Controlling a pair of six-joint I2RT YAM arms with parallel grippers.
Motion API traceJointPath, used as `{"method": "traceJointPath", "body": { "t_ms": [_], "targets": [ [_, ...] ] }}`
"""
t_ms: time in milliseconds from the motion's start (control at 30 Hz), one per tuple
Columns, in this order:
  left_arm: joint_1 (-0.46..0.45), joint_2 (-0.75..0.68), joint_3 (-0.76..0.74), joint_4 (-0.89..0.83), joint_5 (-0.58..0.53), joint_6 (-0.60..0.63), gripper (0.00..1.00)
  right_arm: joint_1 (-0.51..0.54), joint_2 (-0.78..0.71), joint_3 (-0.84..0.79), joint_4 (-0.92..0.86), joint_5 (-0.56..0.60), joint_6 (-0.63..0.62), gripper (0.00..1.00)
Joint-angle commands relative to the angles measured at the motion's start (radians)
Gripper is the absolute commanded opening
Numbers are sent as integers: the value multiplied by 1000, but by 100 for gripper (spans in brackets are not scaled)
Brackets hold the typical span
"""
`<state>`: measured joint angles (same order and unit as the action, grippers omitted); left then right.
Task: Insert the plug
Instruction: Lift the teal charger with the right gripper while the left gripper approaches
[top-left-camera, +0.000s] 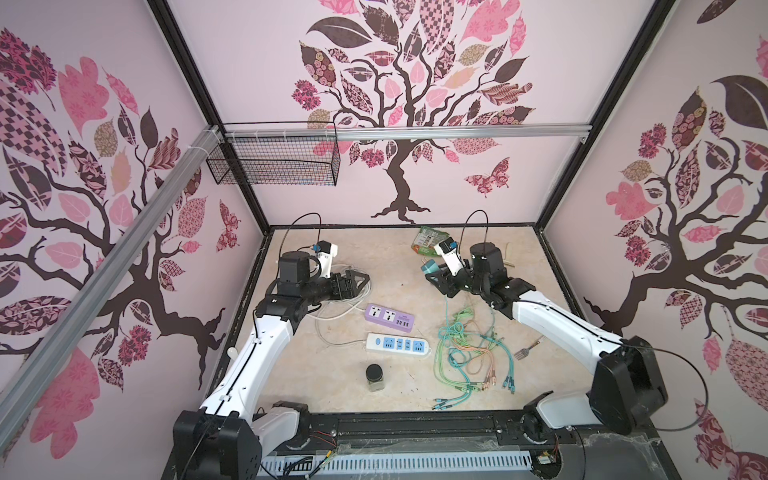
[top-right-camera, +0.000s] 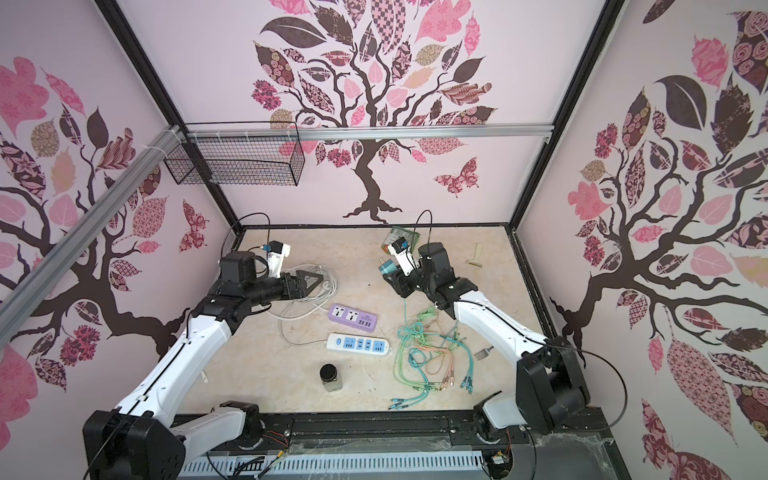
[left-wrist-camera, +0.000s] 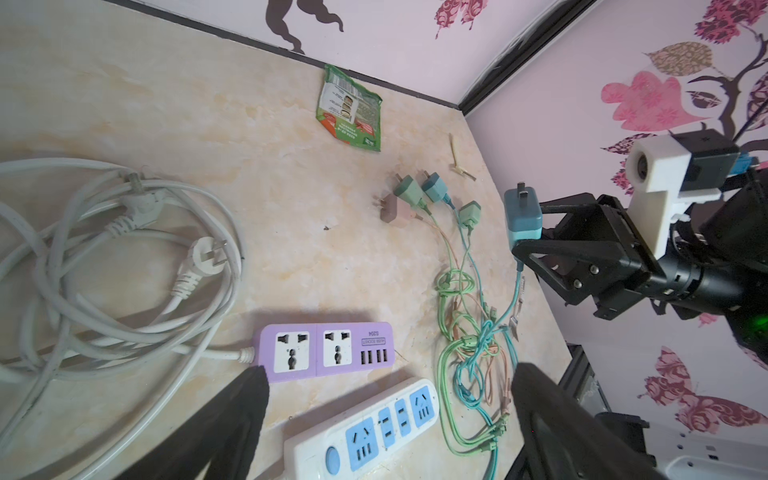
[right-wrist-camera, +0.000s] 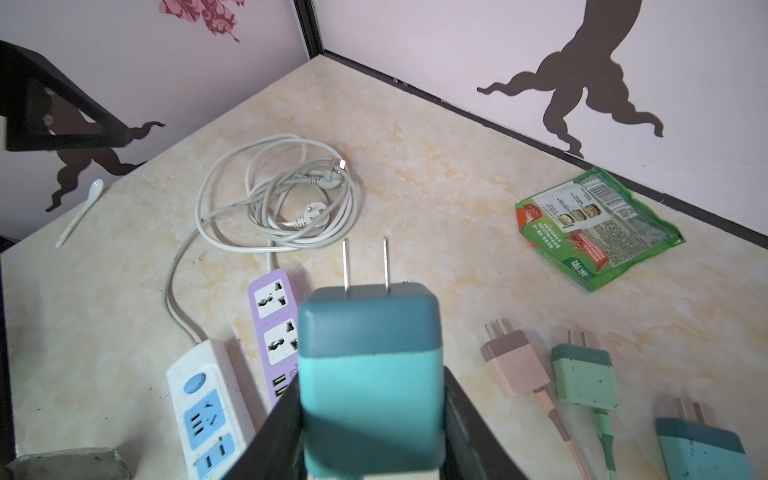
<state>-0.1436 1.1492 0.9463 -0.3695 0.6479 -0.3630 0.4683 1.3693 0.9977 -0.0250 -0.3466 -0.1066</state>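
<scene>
Gripping the plug in the right fingers, closed partway onto its paler lower half, with the darker cap and both flat prongs left clear beyond the tips. Held up off the counter, toward its back right, trailing a teal cable down into the tangle. Not yet inserted anywhere.

Hovering with the left fingers spread wide, nothing between them, above the cord coil and just beside the cord end of the purple strip.

Lying flat between the two arms, sockets up: the purple strip and, nearer the front, the white strip, each with its long axis running across the counter, a little slanted. Resting on the counter near the held one, and not in play: spare plugs.

Turning on one relation: from the plug, down and toward the front left to the purple strip, well apart. Prongs aimed outward over the counter toward the coil, not down at the socket faces.

Probably calls for swinging the right wrist over until the prongs point straight down, carrying across above a socket, squaring the two blades to its slots, then pressing. Nearer to the strip by position: the left fingers, well placed to pin its cord end. Nearer by purpose: the right fingers, carrying the plug.

Worth watching: a light strip skidding under the push, and drag from the cable.
</scene>
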Motion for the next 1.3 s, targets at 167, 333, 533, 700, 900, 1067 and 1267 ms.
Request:
{"method": "traceJointPath", "body": {
  "t_ms": [167,333,533,700,900,1067,1267],
  "targets": [
    [1,9,45,106,150,-132,95,17,-177,-66,40,-58,68,35],
    [-4,2,31,172,200,-221,94,25,-228,-89,32,-73,85,36],
    [-52,-18,18,267,224,-324,93,39,-268,-109,31,-89,106,37],
    [-157,-11,45,271,190,-342,92,56,-287,-116,26,-87,112,38],
    [-269,24,68,287,121,-362,88,70,-307,-119,29,-87,116,39],
    [-343,64,98,313,98,-386,81,81,-317,-129,33,-91,113,39],
    [-416,115,140,317,82,-384,78,93,-329,-134,30,-85,106,39]
  ]
}}
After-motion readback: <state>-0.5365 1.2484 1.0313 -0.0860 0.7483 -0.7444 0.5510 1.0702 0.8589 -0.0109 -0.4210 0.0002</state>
